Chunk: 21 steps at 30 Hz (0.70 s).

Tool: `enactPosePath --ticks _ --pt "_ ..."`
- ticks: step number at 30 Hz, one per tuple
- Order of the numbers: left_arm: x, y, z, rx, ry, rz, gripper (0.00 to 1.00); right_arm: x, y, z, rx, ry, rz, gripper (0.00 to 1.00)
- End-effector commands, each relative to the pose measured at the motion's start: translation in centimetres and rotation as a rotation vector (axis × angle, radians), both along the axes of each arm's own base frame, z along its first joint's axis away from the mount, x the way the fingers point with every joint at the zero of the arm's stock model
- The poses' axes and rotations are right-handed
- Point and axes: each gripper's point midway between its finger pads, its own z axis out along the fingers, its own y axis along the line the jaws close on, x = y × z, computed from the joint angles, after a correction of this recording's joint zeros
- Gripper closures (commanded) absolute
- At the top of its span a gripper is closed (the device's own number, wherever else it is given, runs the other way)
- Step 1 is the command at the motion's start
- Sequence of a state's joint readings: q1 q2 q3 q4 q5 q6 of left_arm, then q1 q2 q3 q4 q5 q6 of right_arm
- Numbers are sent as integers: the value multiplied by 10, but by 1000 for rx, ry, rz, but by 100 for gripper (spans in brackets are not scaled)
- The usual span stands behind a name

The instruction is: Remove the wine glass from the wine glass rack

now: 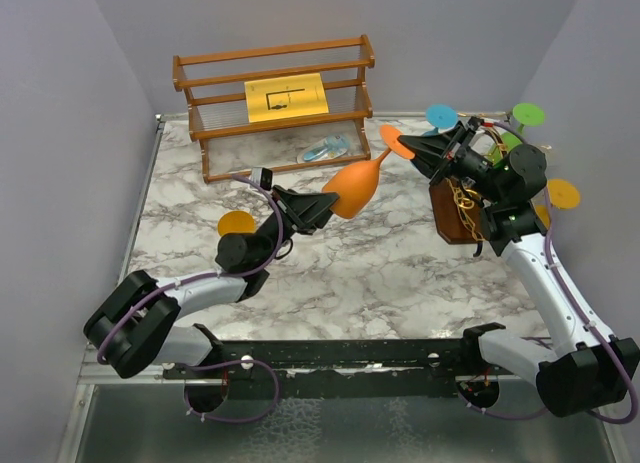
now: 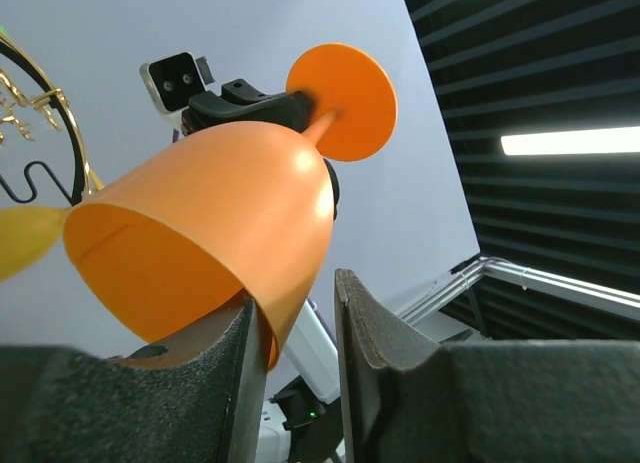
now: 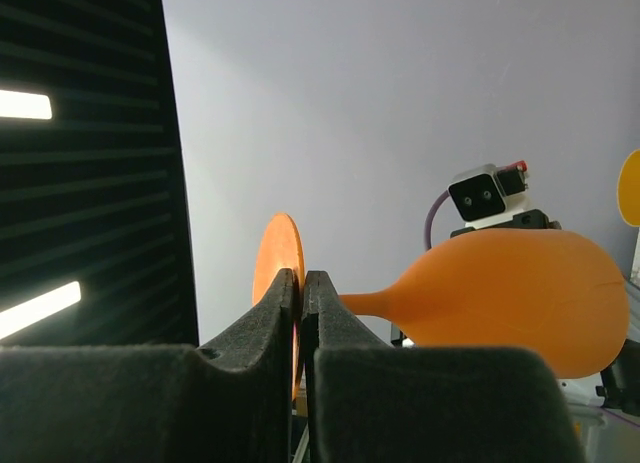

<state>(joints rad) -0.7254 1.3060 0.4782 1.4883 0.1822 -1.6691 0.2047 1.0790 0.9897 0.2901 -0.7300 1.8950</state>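
An orange wine glass (image 1: 352, 188) (image 2: 220, 223) (image 3: 510, 293) hangs on its side in the air between my two arms. My right gripper (image 1: 412, 148) (image 3: 302, 278) is shut on its flat round foot (image 3: 275, 273). My left gripper (image 1: 318, 205) (image 2: 295, 293) straddles the bowl's rim: one finger lies inside the bowl against the wall, and the other stands outside with a gap to the glass. The wine glass rack (image 1: 458, 215), a dark wooden block with curly gold and black wire arms (image 2: 70, 133), stands just behind my right wrist.
Blue (image 1: 441, 116), green (image 1: 528, 113) and yellow (image 1: 563, 193) glass feet show around the rack. An orange-yellow disc (image 1: 237, 223) lies by my left arm. A slatted wooden shelf (image 1: 200, 113) with a yellow sheet (image 1: 287, 96) stands at the back.
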Motion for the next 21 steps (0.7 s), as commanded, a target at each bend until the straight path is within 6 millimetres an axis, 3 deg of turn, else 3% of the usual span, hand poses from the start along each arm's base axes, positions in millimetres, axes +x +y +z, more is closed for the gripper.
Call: enactPosePath --ticks 1,7,12,17,21 --pt "-22 24 44 -169 -139 10 71 4 0 -12 -50 -6 -25 96" --pt "-24 26 47 -177 -149 13 88 3 1 -24 -67 6 -24 94" --pt "-25 29 45 -176 -141 22 100 5 -1 -31 -129 -21 -61 83" --pt "-26 34 41 -173 -133 37 100 6 -4 -37 -179 -59 -100 69" --pt "-28 36 39 -164 -132 49 100 7 -9 -41 -217 -91 -145 51"
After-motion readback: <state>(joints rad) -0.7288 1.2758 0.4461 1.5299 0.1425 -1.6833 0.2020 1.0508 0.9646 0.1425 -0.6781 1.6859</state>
